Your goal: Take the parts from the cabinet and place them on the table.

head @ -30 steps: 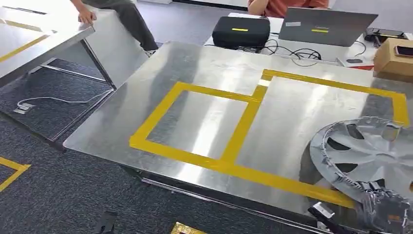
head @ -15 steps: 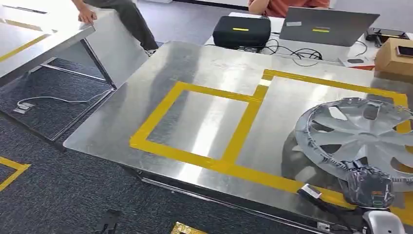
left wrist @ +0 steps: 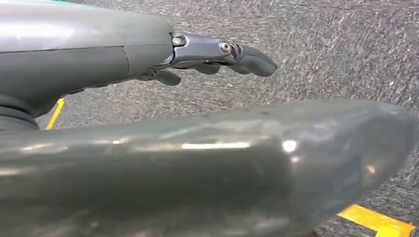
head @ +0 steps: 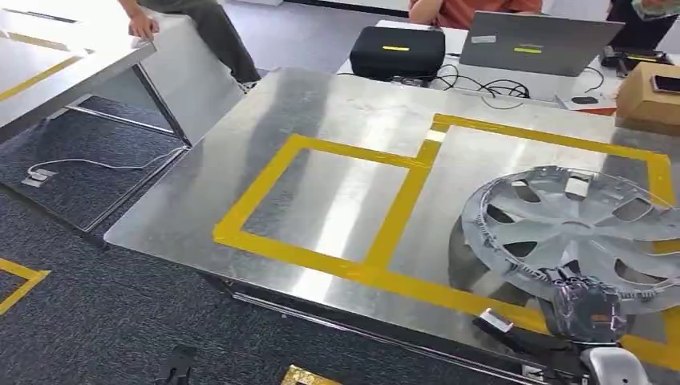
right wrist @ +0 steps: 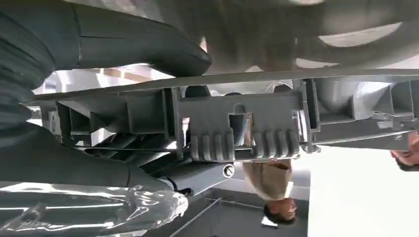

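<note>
Right hand holds a wheel cover over the steel table; left hand hangs with nothing in it.

Head view: the right hand grips the near rim of a silver wheel cover, which sits tilted over the right part of the table, above the larger box of yellow tape. Whether the cover touches the tabletop I cannot tell. Beyond the far edge of the table are a grey laptop, a black case and a cardboard box. Left wrist view: the left hand is above grey carpet, its fingers loosely extended and holding nothing. Right wrist view: the thumb lies on one side of the cover's rim and the fingers on the other, clamping it.
</note>
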